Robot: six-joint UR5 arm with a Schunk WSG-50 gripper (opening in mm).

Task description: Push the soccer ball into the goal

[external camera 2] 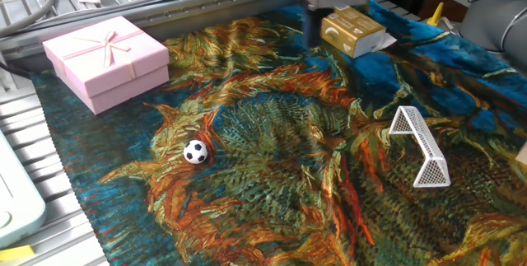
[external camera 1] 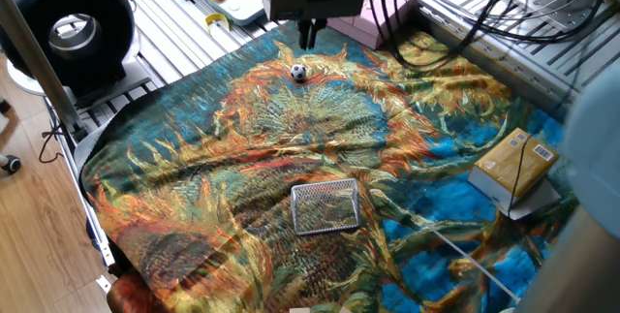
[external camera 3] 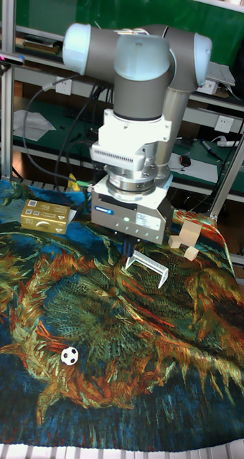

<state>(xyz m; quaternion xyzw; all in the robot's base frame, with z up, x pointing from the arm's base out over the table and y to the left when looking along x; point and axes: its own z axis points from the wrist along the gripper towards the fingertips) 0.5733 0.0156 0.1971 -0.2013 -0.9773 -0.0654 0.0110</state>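
Your gripper (external camera 1: 308, 34) hangs above the cloth (external camera 1: 242, 148), clear of its surface, near the far edge in one fixed view. The two fingers look pressed together into one dark stub with nothing between them. In the other fixed view that part is blurred, so read this as closed and empty, though I can't be fully sure.

The soccer ball (external camera 1: 298, 73) sits on the cloth, just in front of the gripper in one fixed view, not touching it. In the other fixed view the ball (external camera 2: 195, 151) lies on an orange patch of the pattern, well apart from the goal. In the tall fixed view it (external camera 3: 69, 355) is low and left on the cloth.

The goal (external camera 2: 421, 146) stands upright on the cloth: a small white frame with netting. From one fixed view it reads as a grey mesh rectangle (external camera 1: 325, 205) toward the near edge. In the tall fixed view it (external camera 3: 147, 265) sits just beside the gripper's dark tip.

A pink gift box (external camera 2: 106, 58) with a ribbon rests at a cloth corner. A tan cardboard box (external camera 2: 353, 32) lies on the opposite side. Small wooden blocks (external camera 3: 186, 237) sit at the cloth's edge, behind the goal in the tall fixed view.
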